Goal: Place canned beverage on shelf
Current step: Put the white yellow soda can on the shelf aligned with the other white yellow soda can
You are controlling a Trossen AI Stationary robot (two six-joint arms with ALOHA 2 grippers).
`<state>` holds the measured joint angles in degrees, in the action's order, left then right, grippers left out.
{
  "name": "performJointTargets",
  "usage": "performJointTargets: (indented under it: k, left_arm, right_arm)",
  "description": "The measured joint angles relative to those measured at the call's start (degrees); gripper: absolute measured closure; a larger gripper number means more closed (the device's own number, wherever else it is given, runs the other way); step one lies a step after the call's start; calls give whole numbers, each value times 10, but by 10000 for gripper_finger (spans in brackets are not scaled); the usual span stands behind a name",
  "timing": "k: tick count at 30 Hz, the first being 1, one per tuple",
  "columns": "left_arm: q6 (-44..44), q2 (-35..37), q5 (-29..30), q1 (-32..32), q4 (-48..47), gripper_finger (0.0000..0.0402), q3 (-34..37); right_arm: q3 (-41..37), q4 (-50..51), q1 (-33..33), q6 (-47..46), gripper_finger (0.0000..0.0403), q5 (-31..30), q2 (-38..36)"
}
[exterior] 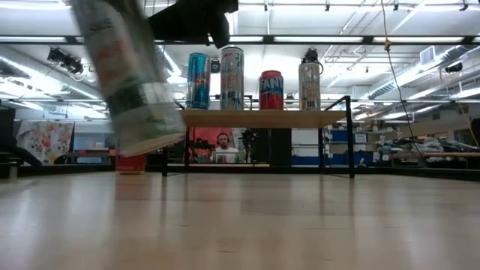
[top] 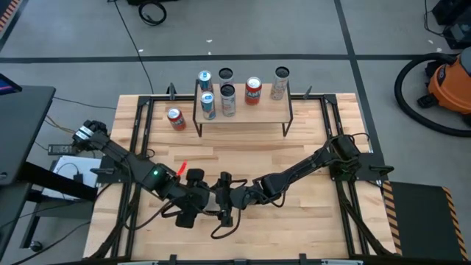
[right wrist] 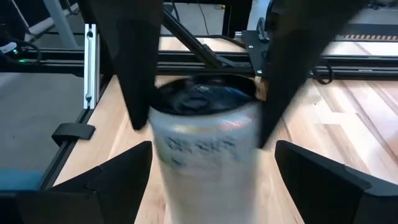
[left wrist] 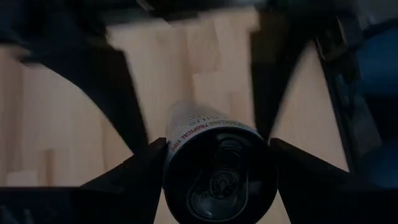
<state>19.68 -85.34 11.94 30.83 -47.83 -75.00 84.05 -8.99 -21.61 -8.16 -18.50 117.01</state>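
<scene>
The left gripper [left wrist: 217,168] pinches the white can [left wrist: 214,165] near the table's front, tilted above the tabletop, the right gripper [right wrist: 208,162] spread around it without contact, so any slip risks a drop before reaching the crowded shelf [top: 243,116].

An orange shop vacuum [top: 450,81] with a looping black hose [top: 409,94] stands on the grey floor at two o'clock from the light-wood bench [top: 309,151], a coil of black cable [top: 153,12] lies at eleven o'clock, and a dark desk [top: 22,132] sits at nine o'clock. A small red object [top: 182,168] rests on the bench toward ten o'clock. Seen level across the bench, a person [exterior: 223,150] sits far back in the room under rows of strip lights [exterior: 300,39].
</scene>
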Motion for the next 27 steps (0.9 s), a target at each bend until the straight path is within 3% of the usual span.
performJointTargets:
  k: [10,18,27]
  left_arm:
    - [-40,0,4,-19,37,143,-1]
    - [-36,0,3,-21,36,143,-1]
    - [-36,1,2,-22,35,118,-1]
  right_arm:
    - [0,47,0,-34,63,-13,0]
    - [0,61,0,-50,140,-11,0]
    - [0,59,-1,-61,142,-9,1]
